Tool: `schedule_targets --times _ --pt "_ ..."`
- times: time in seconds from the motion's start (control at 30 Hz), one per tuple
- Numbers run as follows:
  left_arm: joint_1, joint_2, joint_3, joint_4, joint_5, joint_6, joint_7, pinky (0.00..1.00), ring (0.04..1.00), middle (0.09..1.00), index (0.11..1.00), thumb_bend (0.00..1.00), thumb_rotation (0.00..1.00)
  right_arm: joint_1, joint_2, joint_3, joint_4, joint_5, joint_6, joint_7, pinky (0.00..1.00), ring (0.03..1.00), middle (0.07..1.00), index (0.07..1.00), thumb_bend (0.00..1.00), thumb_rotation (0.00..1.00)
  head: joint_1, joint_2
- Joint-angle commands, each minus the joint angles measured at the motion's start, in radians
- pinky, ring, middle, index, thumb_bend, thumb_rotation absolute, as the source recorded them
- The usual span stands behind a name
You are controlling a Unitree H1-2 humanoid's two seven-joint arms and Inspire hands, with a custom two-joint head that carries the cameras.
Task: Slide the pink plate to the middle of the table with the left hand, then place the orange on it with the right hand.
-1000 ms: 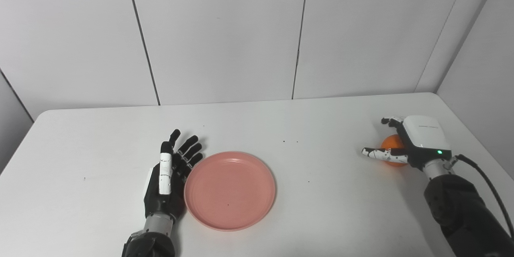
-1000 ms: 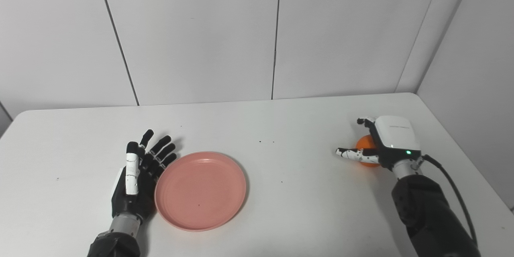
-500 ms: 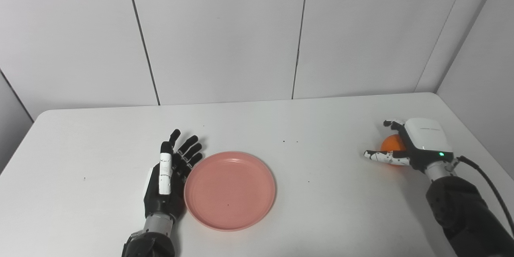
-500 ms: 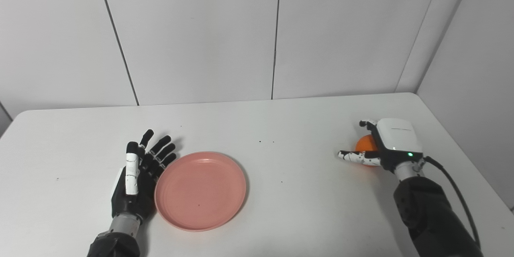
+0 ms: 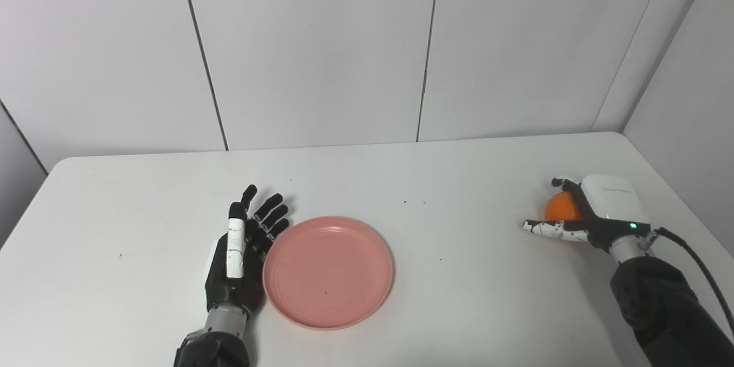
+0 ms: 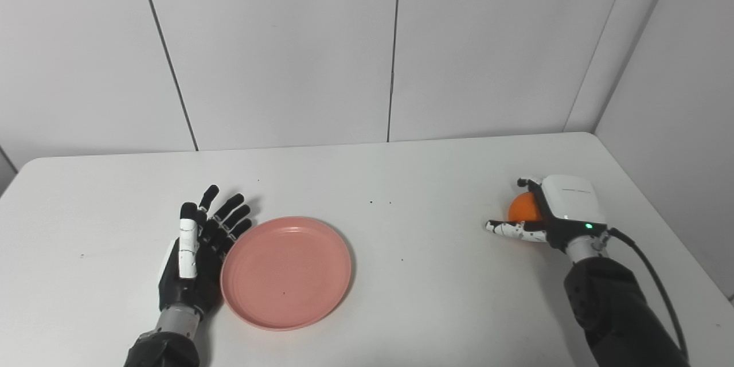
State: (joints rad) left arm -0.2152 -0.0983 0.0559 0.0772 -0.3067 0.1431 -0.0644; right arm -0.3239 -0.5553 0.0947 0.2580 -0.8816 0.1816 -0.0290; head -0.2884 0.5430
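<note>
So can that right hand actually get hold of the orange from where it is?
Probably yes. The right hand is already cupped around the orange near the table's right edge, with nothing between them, though a firm grip isn't visible yet.

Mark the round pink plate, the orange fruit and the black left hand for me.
round pink plate [image 5: 328,272]: left eye view, bare centre of the dish.
orange fruit [image 5: 559,207]: left eye view, exposed skin between thumb and fingers.
black left hand [image 6: 195,261]: right eye view, palm beside the plate.

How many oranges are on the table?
1. The orange sits near the table's right edge, cupped by the right hand, which hides part of it. None lies on the pink plate.
</note>
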Motion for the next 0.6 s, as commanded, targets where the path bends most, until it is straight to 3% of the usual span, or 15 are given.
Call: schedule_targets --times 0.0,0.33,0.57 --pt "0.007 0.001 0.0 0.009 0.006 0.038 0.009 0.84 0.825 0.812 0.938 0.9 0.81 -0.019 -0.021 -0.007 -0.008 0.008 0.032 -0.008 0.56 0.702 0.745 0.752 0.87 0.75 0.001 0.001" --pt "0.008 0.002 -0.002 0.003 0.009 0.043 0.01 0.84 0.827 0.812 0.939 0.9 0.82 -0.028 -0.008 -0.004 0.016 0.005 0.065 -0.041 0.41 0.541 0.645 0.683 0.82 0.56 0.004 0.004" --pt "0.008 0.004 -0.003 0.007 0.009 0.038 0.006 0.84 0.828 0.816 0.944 0.89 0.82 -0.038 -0.006 0.005 0.05 0.002 0.062 -0.078 0.31 0.394 0.482 0.538 0.78 0.51 0.006 0.005"
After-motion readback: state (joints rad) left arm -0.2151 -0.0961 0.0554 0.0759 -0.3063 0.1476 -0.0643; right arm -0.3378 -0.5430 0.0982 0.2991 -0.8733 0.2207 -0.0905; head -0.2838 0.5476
